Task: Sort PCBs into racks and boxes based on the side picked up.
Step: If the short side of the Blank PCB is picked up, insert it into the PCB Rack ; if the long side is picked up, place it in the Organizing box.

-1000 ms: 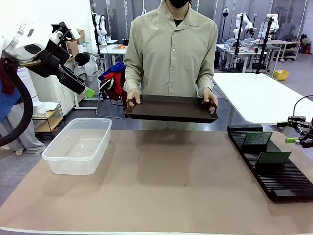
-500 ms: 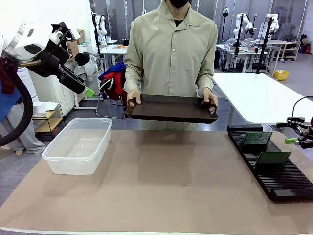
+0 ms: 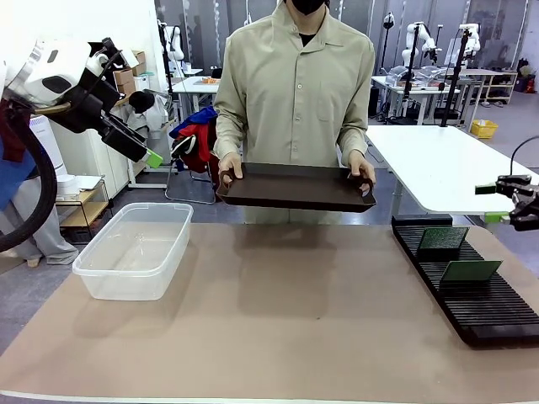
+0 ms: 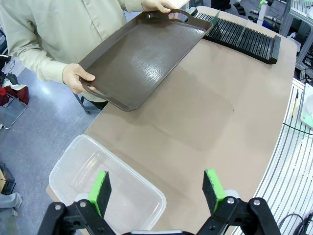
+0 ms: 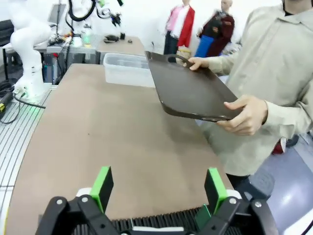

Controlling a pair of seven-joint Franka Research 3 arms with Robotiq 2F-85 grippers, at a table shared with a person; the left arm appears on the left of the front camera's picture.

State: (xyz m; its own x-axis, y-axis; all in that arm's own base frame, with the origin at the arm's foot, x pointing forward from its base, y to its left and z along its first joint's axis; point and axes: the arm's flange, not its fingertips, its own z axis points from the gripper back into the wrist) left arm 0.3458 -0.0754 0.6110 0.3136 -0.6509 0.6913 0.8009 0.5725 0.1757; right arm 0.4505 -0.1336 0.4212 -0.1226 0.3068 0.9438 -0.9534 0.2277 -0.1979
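Note:
Two green PCBs stand tilted in the slots of the black rack [image 3: 493, 311] at the right: one [image 3: 442, 241] at its far end, one [image 3: 470, 270] nearer the middle. My right gripper [image 3: 490, 203] hovers open above and to the right of them, holding nothing; its wrist view looks past the open gripper [image 5: 159, 188] over the rack's edge [image 5: 161, 223]. The clear box [image 3: 135, 248] sits on the left of the table with nothing in it. My left gripper [image 3: 150, 151] hangs high above the box, open [image 4: 156, 190] and holding nothing.
Across the table a person holds a dark brown tray [image 3: 295, 187] by both handles, level above the far edge. The tray [image 4: 142, 54] carries nothing. Brown table surface [image 3: 286, 311] lies bare between the box and the rack.
My right gripper has risen a little above the rack, still open. The left arm, the person and the tray have stayed put.

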